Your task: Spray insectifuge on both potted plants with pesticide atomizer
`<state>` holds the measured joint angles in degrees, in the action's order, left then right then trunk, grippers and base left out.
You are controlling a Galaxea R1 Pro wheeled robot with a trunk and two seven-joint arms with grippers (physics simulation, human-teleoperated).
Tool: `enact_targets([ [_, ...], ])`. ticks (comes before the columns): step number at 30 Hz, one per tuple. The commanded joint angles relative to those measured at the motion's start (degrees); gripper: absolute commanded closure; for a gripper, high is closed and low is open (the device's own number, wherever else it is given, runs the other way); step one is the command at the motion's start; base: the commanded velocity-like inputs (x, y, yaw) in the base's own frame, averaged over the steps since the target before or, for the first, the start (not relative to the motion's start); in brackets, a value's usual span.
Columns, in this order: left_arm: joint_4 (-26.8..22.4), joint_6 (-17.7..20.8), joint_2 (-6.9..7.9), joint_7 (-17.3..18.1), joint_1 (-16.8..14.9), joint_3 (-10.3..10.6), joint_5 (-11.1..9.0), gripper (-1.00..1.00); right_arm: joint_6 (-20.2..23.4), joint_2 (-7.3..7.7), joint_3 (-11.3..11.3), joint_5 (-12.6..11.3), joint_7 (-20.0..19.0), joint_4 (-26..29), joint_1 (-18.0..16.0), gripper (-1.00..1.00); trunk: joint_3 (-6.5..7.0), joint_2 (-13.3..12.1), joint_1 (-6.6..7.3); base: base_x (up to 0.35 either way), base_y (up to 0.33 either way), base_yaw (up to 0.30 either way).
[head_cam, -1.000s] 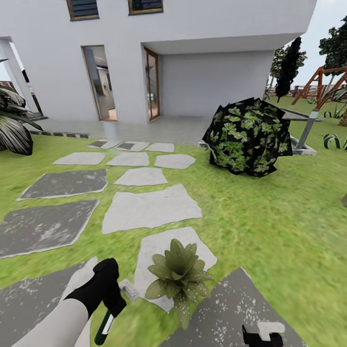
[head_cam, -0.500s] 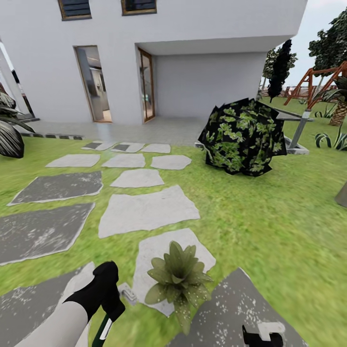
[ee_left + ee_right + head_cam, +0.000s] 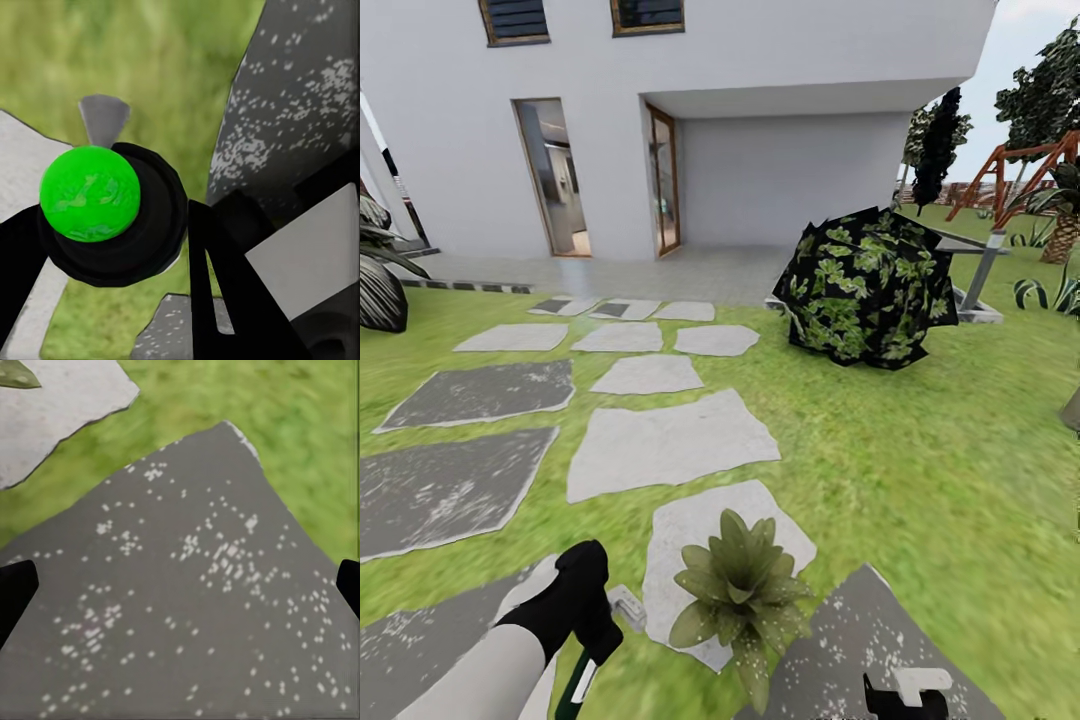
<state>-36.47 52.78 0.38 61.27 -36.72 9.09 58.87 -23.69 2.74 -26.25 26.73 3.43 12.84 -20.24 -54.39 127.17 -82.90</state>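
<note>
Your left gripper (image 3: 112,225) pinched the atomizer (image 3: 101,206) beside the potted plant (image 3: 738,582); it looked light, rigid, top-heavy.

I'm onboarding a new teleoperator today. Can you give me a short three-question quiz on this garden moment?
1. True or false: the potted plant stands on a pale stepping stone.
2. Which end effector holds the atomizer? A) left B) right
3. Fill in: the right end effector hangs over a dark speckled ____.

Key: 1 true; 2 A, the left end effector; 3 paving slab.
</note>
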Motion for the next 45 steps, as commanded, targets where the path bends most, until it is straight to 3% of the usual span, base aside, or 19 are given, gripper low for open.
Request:
enact_targets([
  [1,0.0,0.5,-0.01,0.6,0.0,0.0,0.5,1.00,-0.2,-0.01,-0.3,0.6,0.3,-0.1,-0.1,-1.00,-0.05,0.0,0.01,0.000,0.000,-0.202],
  [14,2.5,0.4,-0.06,-0.7,0.2,0.4,0.5,1.00,-0.2,-0.01,-0.3,0.6,0.3,-0.2,-0.1,-1.00,-0.05,0.0,0.01,0.000,0.000,-0.182],
  [20,2.1,0.5,-0.18,-4.2,0.2,0.1,0.0,1.00,-0.2,-0.01,-0.3,0.6,0.3,-0.2,-0.1,-1.00,-0.05,0.0,0.01,0.000,0.000,-0.002],
  [29,5.4,0.1,-0.01,-4.5,0.5,0.1,-0.4,1.00,-0.2,-0.01,-0.3,0.6,0.3,-0.2,-0.1,-1.00,-0.05,0.0,0.01,0.000,0.010,0.000],
  [40,5.1,0.0,-0.14,-4.5,0.5,-0.1,-0.4,1.00,-0.2,-0.01,-0.3,0.6,0.3,-0.2,-0.1,-1.00,-0.05,0.0,0.01,0.000,0.202,-0.125],
  [45,5.1,-0.1,-2.29,-4.4,0.5,-0.2,-0.4,1.00,-0.2,-0.01,-0.3,0.6,0.3,-0.2,-0.1,-1.00,-0.05,0.0,0.01,0.000,0.011,-0.286],
])
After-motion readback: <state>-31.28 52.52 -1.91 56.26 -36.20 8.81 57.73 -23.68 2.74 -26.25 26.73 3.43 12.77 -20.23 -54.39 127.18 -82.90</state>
